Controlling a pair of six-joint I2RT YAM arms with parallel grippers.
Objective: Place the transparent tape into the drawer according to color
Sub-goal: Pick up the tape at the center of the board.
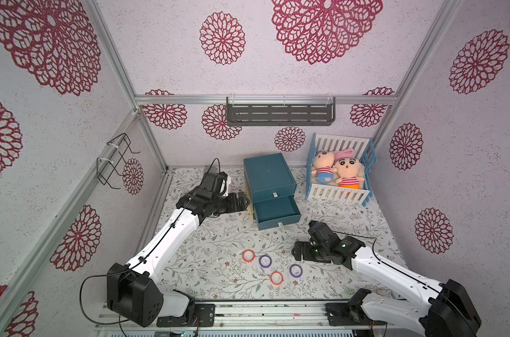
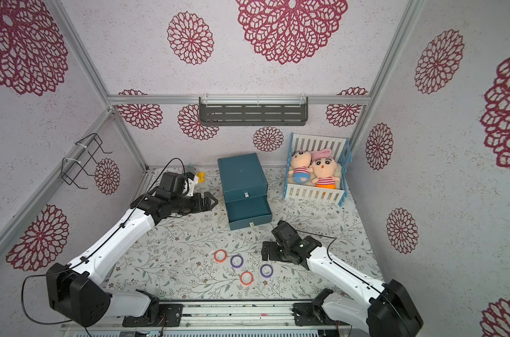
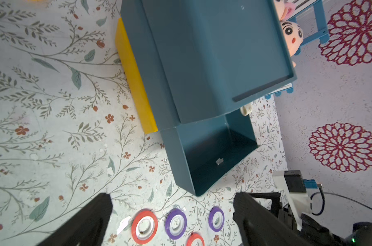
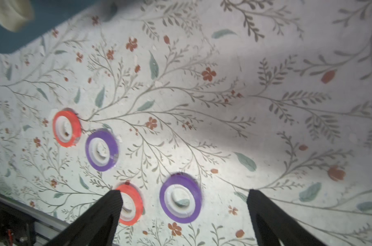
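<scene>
Two red-orange tape rings (image 1: 248, 256) (image 1: 276, 277) and two purple tape rings (image 1: 264, 260) (image 1: 295, 270) lie flat on the floral tabletop near the front. Behind them stands a teal cabinet (image 1: 268, 173) with its lower drawer (image 1: 277, 208) pulled out and bare inside. My left gripper (image 1: 245, 200) hovers open at the cabinet's left side, holding nothing. My right gripper (image 1: 295, 251) is open just right of the rings. In the right wrist view a purple ring (image 4: 180, 199) lies below the open right gripper (image 4: 184, 192), and a finger covers part of a red-orange ring (image 4: 136, 204).
A yellow slab (image 3: 134, 81) rests against the cabinet's left side. A white and blue crib (image 1: 339, 192) with two dolls stands at the back right. A small yellow toy (image 2: 200, 177) lies behind the left arm. A grey shelf (image 1: 280, 112) hangs on the back wall.
</scene>
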